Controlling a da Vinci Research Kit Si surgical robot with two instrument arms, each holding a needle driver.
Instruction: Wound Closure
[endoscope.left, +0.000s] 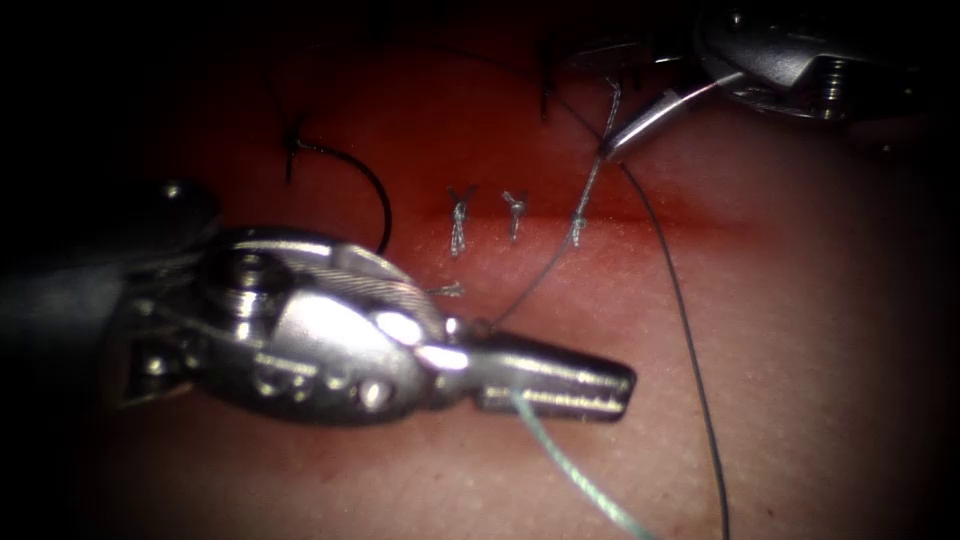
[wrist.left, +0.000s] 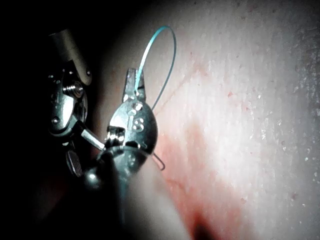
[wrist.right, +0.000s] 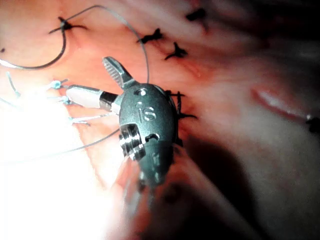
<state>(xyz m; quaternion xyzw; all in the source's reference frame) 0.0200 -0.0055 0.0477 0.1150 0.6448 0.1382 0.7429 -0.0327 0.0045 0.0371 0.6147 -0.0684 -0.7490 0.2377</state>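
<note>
Nearest the endoscope, the left tool (endoscope.left: 560, 385) is being held low over the tissue (endoscope.left: 800, 400), below the cut (endoscope.left: 640, 215) in that view. Its jaws are being kept pressed together on the thread (endoscope.left: 570, 470), a pale strand that is leaving them and running down toward the lower edge. In the left wrist view the same tool (wrist.left: 134, 87) is being seen from behind, with the pale thread (wrist.left: 165, 55) arching in a loop from its closed tips over the pale tissue (wrist.left: 250, 100).

Farther in, a darker strand is being stretched from beside the left tool's wrist up to the newest knot (endoscope.left: 580, 225) on the cut, and from there on to the right tool. Two tied stitches with short cut ends (endoscope.left: 460, 215) are sitting on the cut just left of that knot. Red fluid (endoscope.left: 690, 215) is lying along the cut.

Left of the stitches, the needle (endoscope.left: 365, 190) is lying free on the tissue as a dark curve, gripped by neither tool; whether its tip is in the tissue cannot be told.

Farthest back, the right tool (endoscope.left: 625, 130) is being held above the cut at upper right, with the strand meeting its tip. In the right wrist view its jaws (wrist.right: 92, 80) are being held apart, with dark stitches (wrist.right: 175, 50) beyond.
</note>
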